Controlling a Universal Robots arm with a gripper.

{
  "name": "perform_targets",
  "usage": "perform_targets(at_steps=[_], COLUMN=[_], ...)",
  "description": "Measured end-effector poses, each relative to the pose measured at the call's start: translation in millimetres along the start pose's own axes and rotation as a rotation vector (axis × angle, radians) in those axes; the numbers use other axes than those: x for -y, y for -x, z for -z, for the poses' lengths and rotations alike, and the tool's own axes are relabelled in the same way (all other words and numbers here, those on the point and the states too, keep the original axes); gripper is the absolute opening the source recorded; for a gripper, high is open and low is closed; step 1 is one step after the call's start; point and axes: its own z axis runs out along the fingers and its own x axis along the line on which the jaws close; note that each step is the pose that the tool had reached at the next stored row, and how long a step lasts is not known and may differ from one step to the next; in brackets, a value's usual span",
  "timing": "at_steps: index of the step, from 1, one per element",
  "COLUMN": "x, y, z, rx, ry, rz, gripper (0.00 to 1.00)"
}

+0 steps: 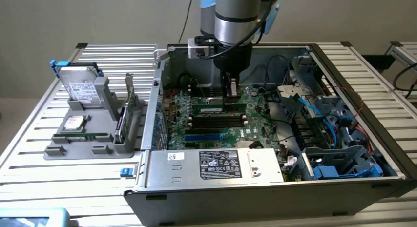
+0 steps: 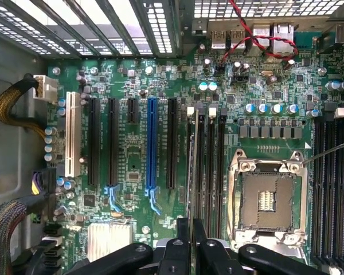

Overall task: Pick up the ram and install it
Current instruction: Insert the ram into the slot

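In the exterior view the arm reaches down into the open computer case [image 1: 260, 200]. The gripper [image 1: 231, 92] is low over the motherboard [image 1: 175, 134], toward the far side of it. The ram [image 1: 212, 109] stands on its edge just under the fingertips, with its white sticker facing the near side. It runs from the exterior view's left to its right. The empty black slots [image 1: 215, 121] lie just beside it on the near side. Well apart, on the exterior view's left, a grey tray [image 1: 78, 150] outside the case holds other parts.

In the wrist view the ram [image 2: 189, 166] shows only as a thin edge. It lies in line with the empty black slots [image 2: 210, 166], between them and the long expansion slots. Its end is level with the ends of those slots. The edge runs in between the two fingers [image 2: 183, 232] of the gripper [image 2: 191, 235]. The jaws stand almost together around it, so I judge that they are clamped on the ram.

The picking up looks finished, and the step in hand is the installing. The stick is held in line with the slots. This step calls for a straight push down with the stick kept in line with the slot. I cannot tell whether the end clips have closed or whether the stick is fully down.
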Motion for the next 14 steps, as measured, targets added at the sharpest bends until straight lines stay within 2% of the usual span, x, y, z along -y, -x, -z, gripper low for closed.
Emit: perform_targets(at_steps=[14], x=[0.6], y=[3.6], z=[-3.9], rx=[0.0008], ry=[0.0016], rz=[0.011], gripper=[0.14])
